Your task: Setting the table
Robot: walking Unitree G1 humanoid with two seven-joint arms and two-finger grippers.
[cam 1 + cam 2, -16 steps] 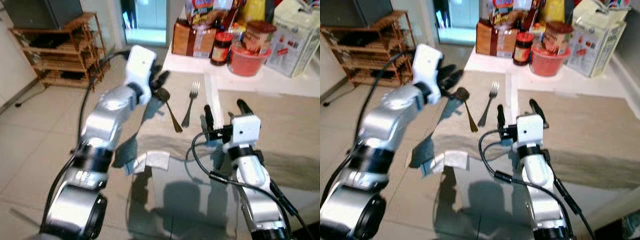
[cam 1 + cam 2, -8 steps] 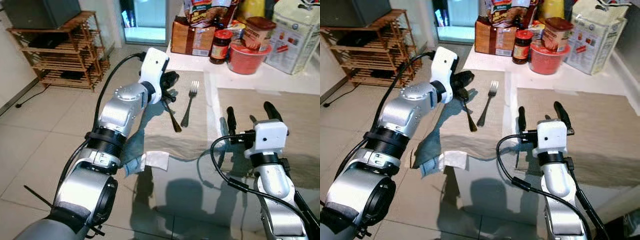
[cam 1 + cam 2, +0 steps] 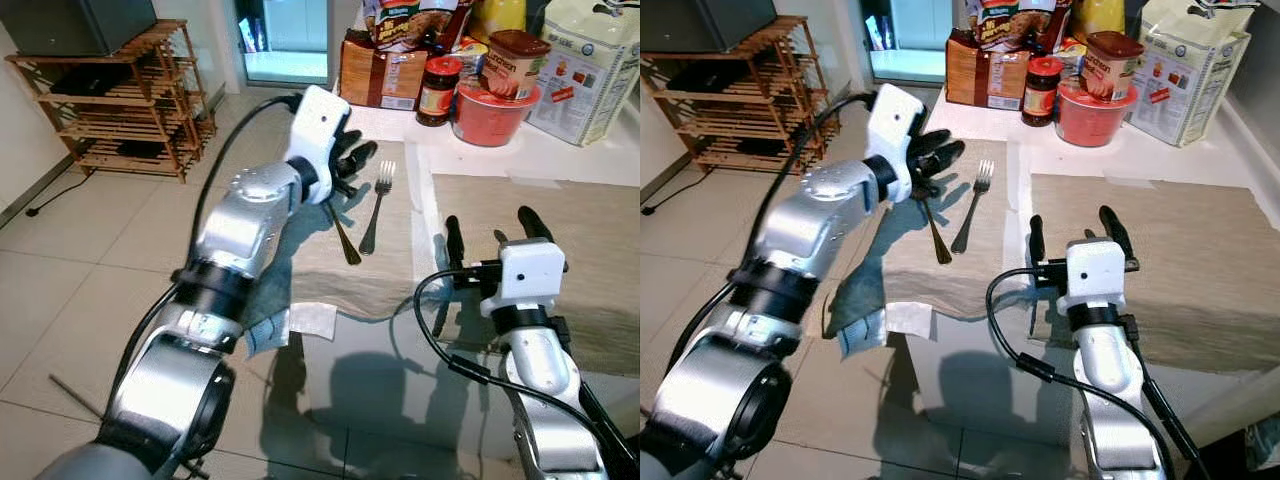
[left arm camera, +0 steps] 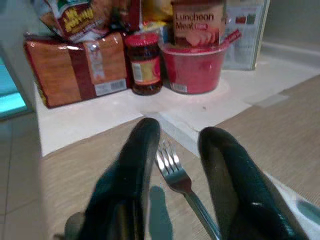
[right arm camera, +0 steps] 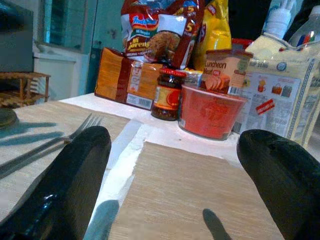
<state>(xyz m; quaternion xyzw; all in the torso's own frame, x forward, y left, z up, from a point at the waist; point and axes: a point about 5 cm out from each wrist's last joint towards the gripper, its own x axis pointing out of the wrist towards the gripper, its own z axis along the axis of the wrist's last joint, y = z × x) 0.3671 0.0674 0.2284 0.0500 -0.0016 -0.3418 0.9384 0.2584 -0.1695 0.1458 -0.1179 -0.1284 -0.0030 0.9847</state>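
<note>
Left pincer (image 3: 352, 165) hovers with fingers parted over the spoon (image 3: 340, 233) and fork (image 3: 375, 200) on the placemat (image 3: 960, 255). Right pincer (image 3: 490, 235), spread wide, holds nothing above the second mat (image 3: 1200, 260). Beyond them on the tabletop (image 3: 560, 160): a red bowl (image 4: 195, 67) carrying a "Luncheon Meat" tin (image 4: 197, 22), a jar (image 4: 143, 62).

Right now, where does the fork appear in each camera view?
Left eye view: fork on the left placemat, beside the spoon.
Right eye view: mid-frame.
Left wrist view: between the left gripper's fingers.
Right wrist view: far left.
Shared landmark: red bowl.
</note>
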